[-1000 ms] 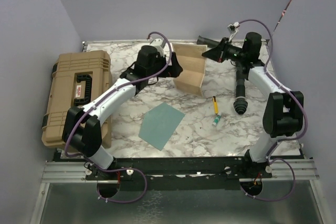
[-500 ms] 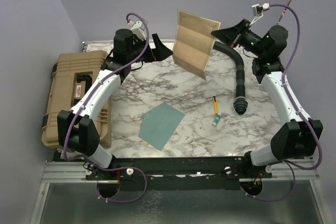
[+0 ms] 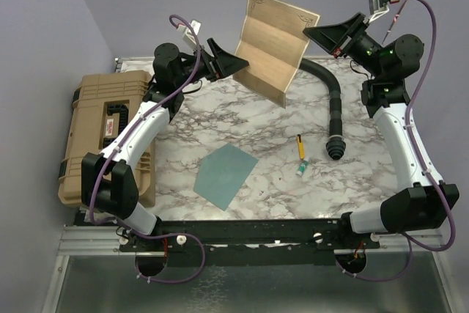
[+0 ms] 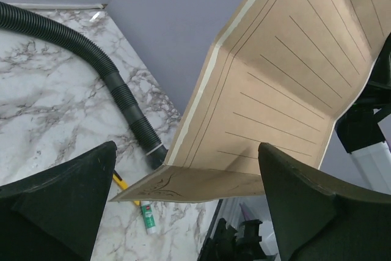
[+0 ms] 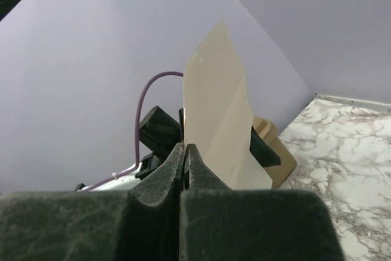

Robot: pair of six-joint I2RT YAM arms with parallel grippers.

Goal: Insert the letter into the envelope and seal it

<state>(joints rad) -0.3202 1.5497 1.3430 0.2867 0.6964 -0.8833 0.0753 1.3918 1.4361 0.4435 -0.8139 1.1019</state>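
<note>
— Two sheets: any writing on them?
— Only ruled lines and corner flourishes on the letter (image 3: 272,53). My right jaws pinch it near its top corner, above the bench (image 3: 220,119), long side hanging downward. My left jaws gape wide at its lower edge. The envelope (image 3: 226,174) lies flat, skewed.

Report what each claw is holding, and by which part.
The right claw pinches the letter by its edge near an upper corner; the left claw stands open, holding nothing.
</note>
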